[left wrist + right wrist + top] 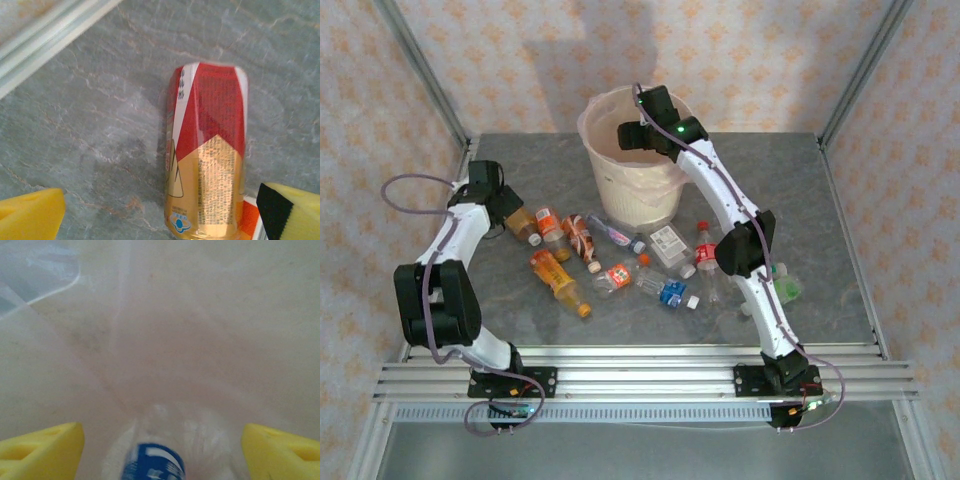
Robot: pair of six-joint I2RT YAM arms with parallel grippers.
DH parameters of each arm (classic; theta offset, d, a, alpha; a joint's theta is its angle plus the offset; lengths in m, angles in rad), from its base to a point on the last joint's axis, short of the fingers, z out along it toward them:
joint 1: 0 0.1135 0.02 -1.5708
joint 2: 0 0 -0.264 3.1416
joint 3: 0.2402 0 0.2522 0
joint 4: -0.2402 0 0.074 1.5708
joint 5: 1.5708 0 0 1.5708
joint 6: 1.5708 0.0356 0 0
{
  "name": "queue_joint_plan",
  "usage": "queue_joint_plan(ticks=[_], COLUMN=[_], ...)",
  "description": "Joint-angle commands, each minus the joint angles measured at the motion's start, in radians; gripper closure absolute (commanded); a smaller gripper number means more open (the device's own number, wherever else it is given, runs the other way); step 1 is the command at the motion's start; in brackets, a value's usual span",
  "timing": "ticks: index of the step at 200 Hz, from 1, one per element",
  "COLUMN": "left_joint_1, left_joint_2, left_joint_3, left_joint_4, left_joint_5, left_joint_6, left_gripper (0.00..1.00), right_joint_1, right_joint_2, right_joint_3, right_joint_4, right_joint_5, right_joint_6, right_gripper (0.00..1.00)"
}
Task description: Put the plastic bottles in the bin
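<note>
Over the bin [630, 195], a blue-labelled bottle [155, 465] sits between the right tool's [161, 430] wide-apart jaws.

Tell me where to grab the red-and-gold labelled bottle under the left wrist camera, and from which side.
Grip the bottle across its labelled body, coming straight down from above. It lies on its side on the table, so its round flanks face outward, and it sits between the fingers of the open left gripper.
</note>
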Motion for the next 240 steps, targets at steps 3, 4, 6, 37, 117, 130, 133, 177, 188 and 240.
queue_joint_plan(ticks=[3, 4, 6, 37, 117, 130, 133, 177, 188, 240], left_joint_1=[0.011, 0.011, 0.011, 0.011, 0.011, 0.011, 0.011, 0.011, 0.011, 0.021], left_joint_2=[0.022, 0.023, 0.025, 0.059, 0.190, 0.218, 0.224, 0.309, 0.324, 0.391], left_joint_3=[0.025, 0.026, 0.027, 0.041, 0.126, 0.144, 0.150, 0.197, 0.203, 0.222], left_joint_4=[0.012, 0.012, 0.012, 0.015, 0.041, 0.041, 0.040, 0.034, 0.034, 0.033], left_joint_5=[0.026, 0.026, 0.027, 0.035, 0.103, 0.115, 0.116, 0.127, 0.126, 0.128], left_joint_6=[-0.001, -0.001, -0.001, -0.004, 0.002, 0.000, -0.001, -0.027, -0.030, -0.049], left_gripper=[0.00, 0.00, 0.00, 0.00, 0.00, 0.00, 0.00, 0.00, 0.00, 0.06], right_joint_1=[0.005, 0.005, 0.005, 0.006, 0.005, 0.005, 0.005, 0.005, 0.005, 0.006], right_joint_2=[-0.026, -0.026, -0.029, -0.064, -0.177, -0.199, -0.205, -0.291, -0.314, -0.494], right_joint_3=[0.037, 0.037, 0.037, 0.037, 0.033, 0.030, 0.028, -0.016, -0.033, -0.257], right_joint_4=[-0.025, -0.025, -0.024, -0.030, -0.078, -0.091, -0.093, -0.131, -0.143, -0.136], right_joint_5=[0.027, 0.027, 0.028, 0.043, 0.140, 0.156, 0.160, 0.181, 0.183, 0.260], right_joint_6=[-0.017, -0.018, -0.019, -0.022, 0.002, 0.013, 0.017, 0.075, 0.088, 0.155], right_gripper=[0.15, 0.15, 0.14, 0.07, 0.01, 0.01, 0.01, 0.01, 0.01, 0.01])
